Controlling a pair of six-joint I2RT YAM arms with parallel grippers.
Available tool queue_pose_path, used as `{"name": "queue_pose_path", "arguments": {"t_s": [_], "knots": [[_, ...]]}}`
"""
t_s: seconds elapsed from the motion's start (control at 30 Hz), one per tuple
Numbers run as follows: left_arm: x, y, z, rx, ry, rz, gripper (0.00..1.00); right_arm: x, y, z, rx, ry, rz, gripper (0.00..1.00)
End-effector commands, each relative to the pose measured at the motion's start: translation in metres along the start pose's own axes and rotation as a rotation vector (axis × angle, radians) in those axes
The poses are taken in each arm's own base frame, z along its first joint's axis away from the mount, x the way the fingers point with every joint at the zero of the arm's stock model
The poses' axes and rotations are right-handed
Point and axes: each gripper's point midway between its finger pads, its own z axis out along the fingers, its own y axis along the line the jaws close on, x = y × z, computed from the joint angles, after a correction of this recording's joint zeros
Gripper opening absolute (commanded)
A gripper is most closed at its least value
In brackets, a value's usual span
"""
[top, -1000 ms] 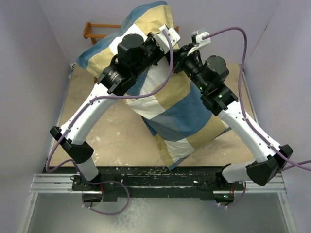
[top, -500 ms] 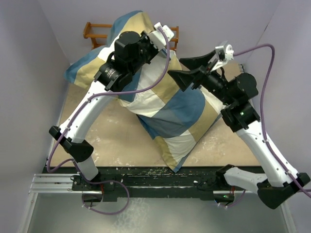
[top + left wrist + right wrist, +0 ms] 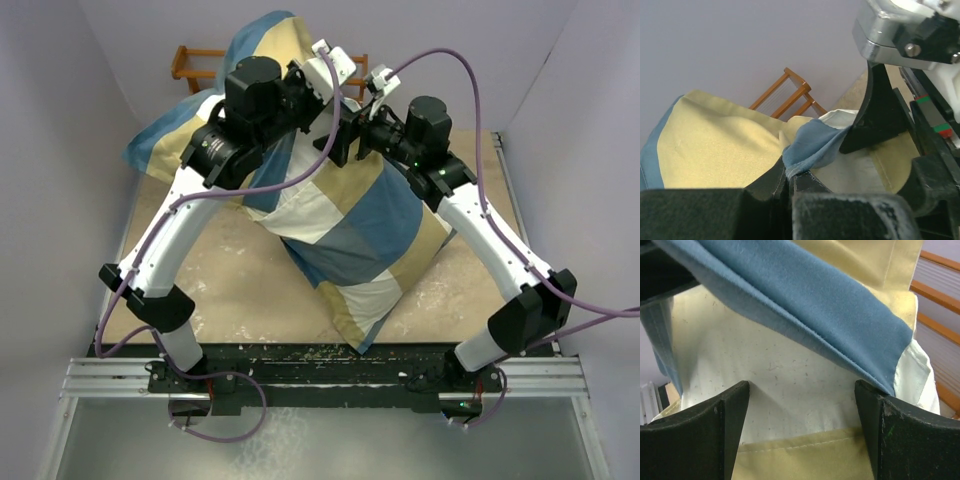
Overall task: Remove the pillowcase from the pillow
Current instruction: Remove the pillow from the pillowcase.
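Observation:
The pillowcase (image 3: 345, 225), in tan, cream and blue blocks, hangs from its top end down to the table. My left gripper (image 3: 328, 98) is shut on its blue edge (image 3: 812, 145) and holds it up. My right gripper (image 3: 345, 140) stands open just right of that, its fingers (image 3: 735, 407) set against a cream, speckled panel and a tan panel (image 3: 800, 460), with the blue edge (image 3: 815, 300) draped above them. Most of the pillow is hidden inside; a bright white corner (image 3: 919, 374) peeks out by the blue edge (image 3: 837, 116).
A wooden rack (image 3: 200, 62) stands at the back against the wall, also seen behind the fabric (image 3: 790, 95). Purple walls close in on both sides. The case's lower corner rests on the tan table surface (image 3: 230, 280) near the front rail.
My right gripper let go and opened, swung out to the right, then came back to the top of the case. The left arm kept the held edge almost still.

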Motion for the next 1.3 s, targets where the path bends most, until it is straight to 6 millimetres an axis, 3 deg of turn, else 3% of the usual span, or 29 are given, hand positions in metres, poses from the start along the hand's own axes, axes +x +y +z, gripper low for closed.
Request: {"name": "queue_pose_path", "arguments": {"t_s": [0.0, 0.1, 0.2, 0.5, 0.63, 0.77, 0.9, 0.93, 1.0, 1.1, 1.17, 1.27], "knots": [[-0.080, 0.029, -0.030, -0.061, -0.263, -0.053, 0.00, -0.036, 0.003, -0.001, -0.053, -0.061, -0.085, 0.89], [-0.082, 0.026, -0.029, -0.051, -0.267, -0.051, 0.00, -0.043, 0.008, 0.005, -0.089, -0.080, -0.073, 0.91], [-0.083, 0.023, -0.027, -0.039, -0.271, -0.051, 0.00, -0.048, 0.014, 0.009, -0.120, -0.142, -0.108, 0.99], [-0.107, 0.005, -0.040, 0.037, -0.325, -0.045, 0.00, -0.066, -0.047, 0.029, 0.116, -0.210, -0.271, 1.00], [-0.111, -0.003, -0.048, 0.089, -0.340, -0.027, 0.00, -0.082, -0.049, 0.035, 0.096, -0.250, -0.305, 1.00], [-0.118, -0.005, -0.058, 0.118, -0.365, -0.007, 0.00, -0.108, -0.046, 0.025, 0.092, -0.354, -0.345, 1.00], [-0.126, -0.009, -0.069, 0.161, -0.395, -0.010, 0.00, -0.095, -0.055, 0.044, 0.060, -0.328, -0.343, 0.99], [-0.128, -0.009, -0.073, 0.166, -0.403, -0.012, 0.00, -0.087, -0.058, 0.049, 0.053, -0.316, -0.324, 0.97], [-0.130, -0.008, -0.077, 0.164, -0.409, -0.009, 0.00, -0.069, -0.055, 0.057, 0.000, -0.295, -0.298, 0.79], [-0.127, -0.006, -0.077, 0.149, -0.405, 0.008, 0.00, -0.046, -0.049, 0.060, -0.045, -0.291, -0.222, 0.38], [-0.128, -0.001, -0.079, 0.126, -0.415, 0.020, 0.00, -0.042, -0.052, 0.053, -0.006, -0.311, -0.210, 0.03], [-0.131, 0.010, -0.080, 0.073, -0.426, 0.031, 0.00, -0.047, -0.047, 0.034, 0.024, -0.363, -0.201, 0.00]]}}
